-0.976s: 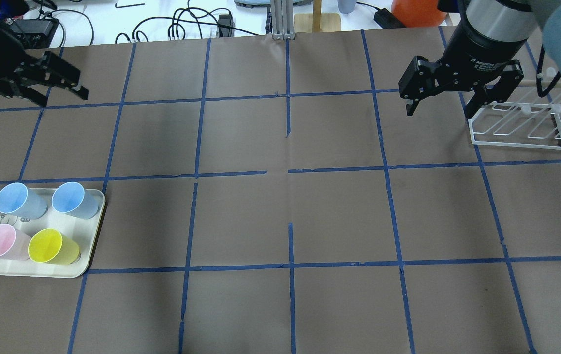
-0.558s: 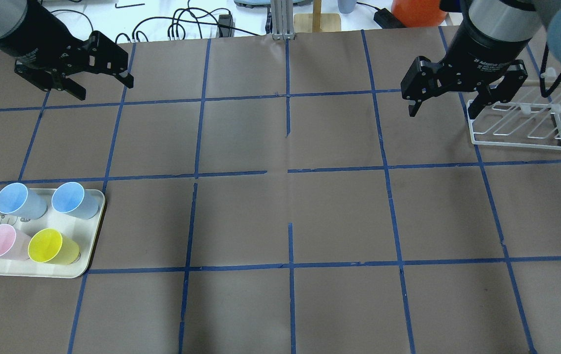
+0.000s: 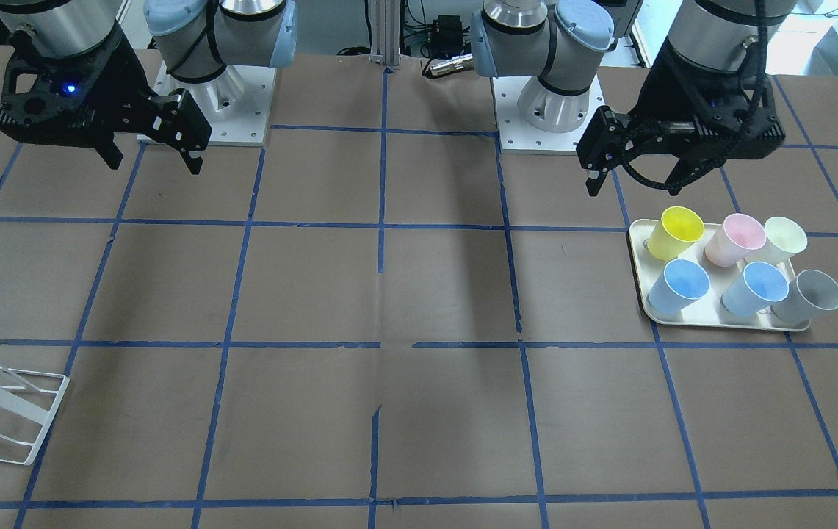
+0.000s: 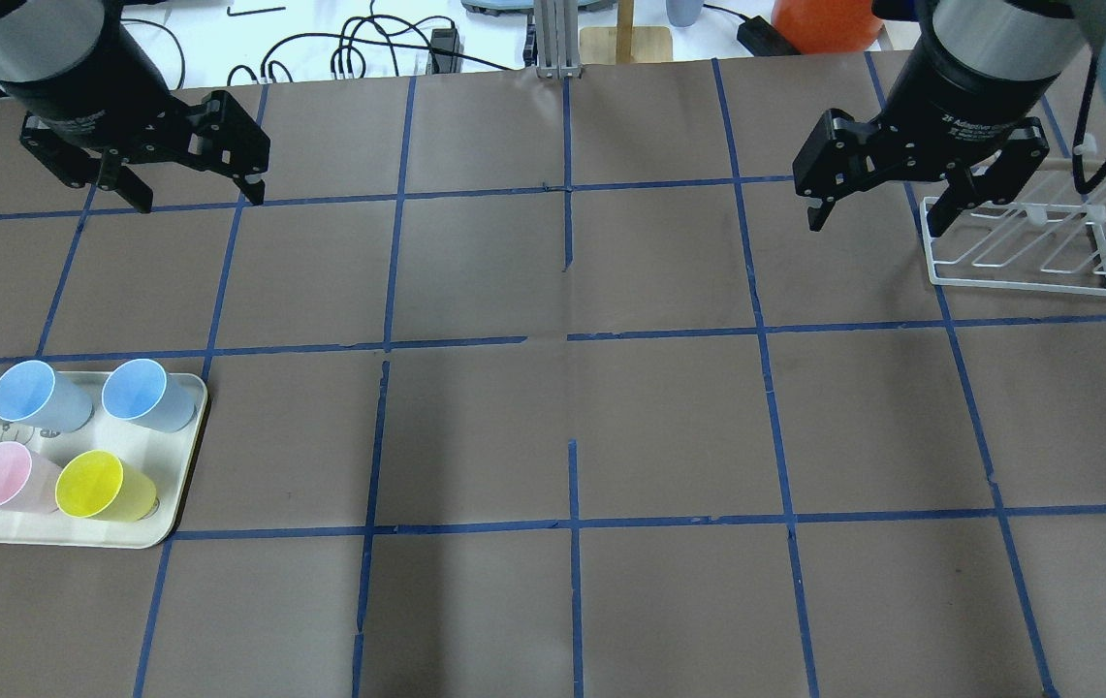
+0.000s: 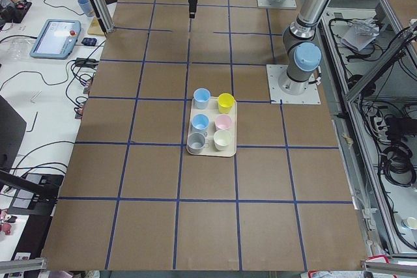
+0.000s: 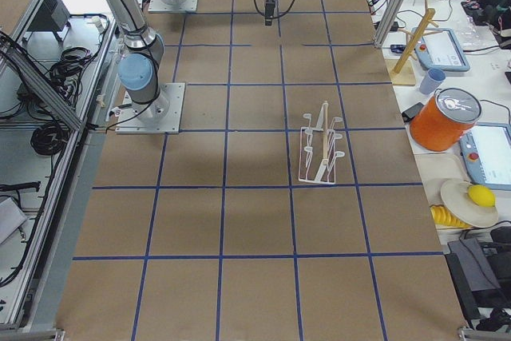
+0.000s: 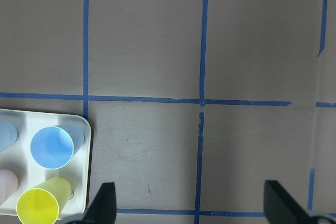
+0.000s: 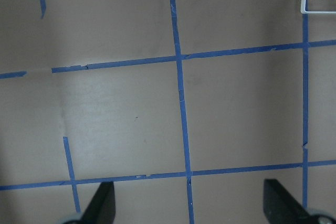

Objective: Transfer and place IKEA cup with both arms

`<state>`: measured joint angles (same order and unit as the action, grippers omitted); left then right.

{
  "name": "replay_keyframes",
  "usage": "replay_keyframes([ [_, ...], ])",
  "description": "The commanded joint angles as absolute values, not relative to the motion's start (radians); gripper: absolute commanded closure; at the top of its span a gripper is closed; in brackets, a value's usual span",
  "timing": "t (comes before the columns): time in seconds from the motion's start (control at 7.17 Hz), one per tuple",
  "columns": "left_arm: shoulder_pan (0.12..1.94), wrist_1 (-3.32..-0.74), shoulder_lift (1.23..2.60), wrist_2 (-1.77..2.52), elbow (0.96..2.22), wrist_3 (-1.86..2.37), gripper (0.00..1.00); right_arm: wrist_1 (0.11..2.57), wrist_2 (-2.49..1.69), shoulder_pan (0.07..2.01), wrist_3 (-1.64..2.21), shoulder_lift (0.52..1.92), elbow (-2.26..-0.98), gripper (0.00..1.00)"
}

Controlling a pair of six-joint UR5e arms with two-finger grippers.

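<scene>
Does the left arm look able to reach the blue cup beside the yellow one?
Probably yes: the left gripper is open, and nothing stands between it and that blue cup on the tray.

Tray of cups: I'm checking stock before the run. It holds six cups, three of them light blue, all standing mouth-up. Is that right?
Not quite: only two are light blue. The tray holds six mouth-up cups: a light-blue cup beside a second light-blue cup, plus a yellow cup, a pink cup, a pale-green cup and a grey cup. The exterior front-facing view shows this plainly.
</scene>
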<state>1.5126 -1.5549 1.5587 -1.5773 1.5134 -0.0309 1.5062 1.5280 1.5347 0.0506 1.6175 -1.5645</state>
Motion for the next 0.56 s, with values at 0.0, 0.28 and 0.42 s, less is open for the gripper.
replay_keyframes([
  [0.0,1.536,-1.563,1.588,-1.569,1.462,-0.015,0.00,1.500,1.528,1.536,0.051,1.621,-1.563,0.00],
  [0.28,1.539,-1.565,1.582,-1.580,1.473,-0.018,0.00,1.499,1.529,1.537,0.051,1.620,-1.566,0.00],
  [0.42,1.539,-1.566,1.565,-1.580,1.485,-0.026,0.00,1.499,1.528,1.537,0.051,1.620,-1.565,0.00],
])
